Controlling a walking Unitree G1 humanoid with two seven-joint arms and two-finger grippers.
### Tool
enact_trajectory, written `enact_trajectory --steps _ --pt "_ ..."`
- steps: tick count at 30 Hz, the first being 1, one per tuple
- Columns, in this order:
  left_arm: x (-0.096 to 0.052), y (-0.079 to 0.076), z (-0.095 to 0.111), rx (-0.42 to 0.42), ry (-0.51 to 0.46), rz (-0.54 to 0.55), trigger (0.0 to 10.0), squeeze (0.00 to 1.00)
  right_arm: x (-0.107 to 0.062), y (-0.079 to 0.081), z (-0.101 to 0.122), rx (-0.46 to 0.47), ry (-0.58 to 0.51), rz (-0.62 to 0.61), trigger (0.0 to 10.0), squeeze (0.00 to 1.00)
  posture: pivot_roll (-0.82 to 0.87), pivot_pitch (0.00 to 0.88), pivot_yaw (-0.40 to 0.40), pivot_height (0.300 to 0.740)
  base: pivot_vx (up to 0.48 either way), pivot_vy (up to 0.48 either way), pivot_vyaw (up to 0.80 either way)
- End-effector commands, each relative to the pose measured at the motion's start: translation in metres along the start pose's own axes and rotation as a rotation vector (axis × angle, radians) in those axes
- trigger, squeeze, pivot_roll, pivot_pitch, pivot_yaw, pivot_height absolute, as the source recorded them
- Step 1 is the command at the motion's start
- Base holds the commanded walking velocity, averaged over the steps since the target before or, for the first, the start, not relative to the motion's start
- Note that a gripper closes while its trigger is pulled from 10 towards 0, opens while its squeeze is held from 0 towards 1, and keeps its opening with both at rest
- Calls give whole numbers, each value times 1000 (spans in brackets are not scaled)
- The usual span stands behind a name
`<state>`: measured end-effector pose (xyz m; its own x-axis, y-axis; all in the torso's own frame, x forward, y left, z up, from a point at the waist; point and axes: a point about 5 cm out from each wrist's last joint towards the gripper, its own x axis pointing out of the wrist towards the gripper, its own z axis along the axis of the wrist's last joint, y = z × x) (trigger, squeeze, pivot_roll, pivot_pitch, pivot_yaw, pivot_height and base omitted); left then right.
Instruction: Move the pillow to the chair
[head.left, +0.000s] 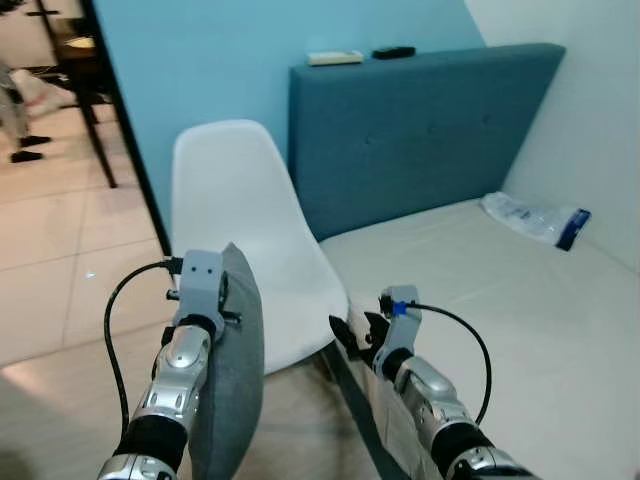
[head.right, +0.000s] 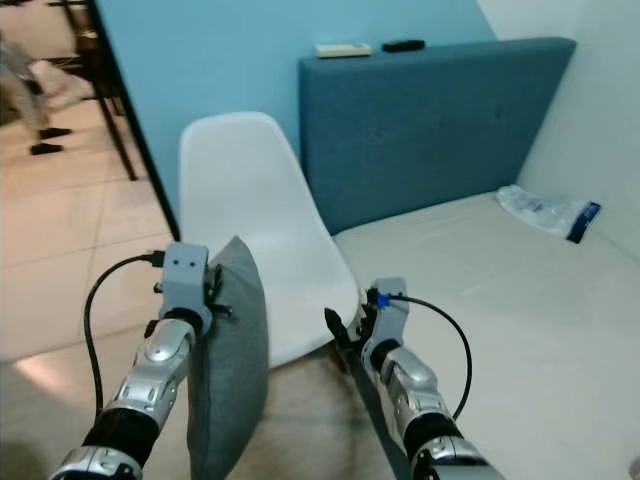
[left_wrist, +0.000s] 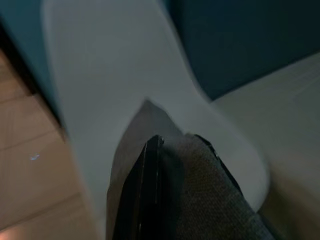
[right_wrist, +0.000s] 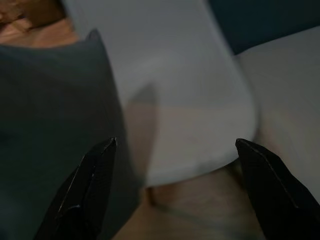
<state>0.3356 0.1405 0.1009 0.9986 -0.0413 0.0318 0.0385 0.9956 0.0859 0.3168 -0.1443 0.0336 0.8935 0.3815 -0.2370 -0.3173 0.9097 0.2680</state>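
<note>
Pillow (head.left: 235, 370) upright, clamped in raised left end effector (left_wrist: 175, 165) before chair (head.left: 250, 230) (right end effector (right_wrist: 175, 185) spread wide, forearm forward).

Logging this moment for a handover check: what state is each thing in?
Pillow: held upright on edge, not yet on the seat.
Chair: seat bare.
Left gripper: shut on the pillow.
Right gripper: open, holding nothing.
Plastic bag: lying on the bed.
</note>
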Motion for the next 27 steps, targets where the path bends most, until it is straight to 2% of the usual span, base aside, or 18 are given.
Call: enact_trajectory --steps 1,14,15,18,22,27 --pt "4 8 19 5 -90 18 10000 0 6 10 2 8 -10 31 10000 0 8 0 -32 740 480 0 0" --pt "11 -9 45 -88 -178 -68 10000 0 8 8 8 0 -20 32 10000 0 3 0 -42 740 480 0 0" --pt "11 -16 49 -109 -196 -109 10000 0 8 8 9 -5 -19 29 10000 0 2 0 -43 740 480 0 0" --pt "10 -22 52 -123 -210 -148 10000 0 8 7 9 -8 -17 19 10000 0 2 0 -43 740 480 0 0" --pt "6 -40 58 -179 -240 -283 10000 0 8 4 8 -24 -1 -21 10000 0 0 0 -42 740 480 0 0" --pt "4 -44 58 -176 -238 -309 10000 0 7 1 6 -35 12 -54 10000 0 -3 0 -43 740 480 0 0"
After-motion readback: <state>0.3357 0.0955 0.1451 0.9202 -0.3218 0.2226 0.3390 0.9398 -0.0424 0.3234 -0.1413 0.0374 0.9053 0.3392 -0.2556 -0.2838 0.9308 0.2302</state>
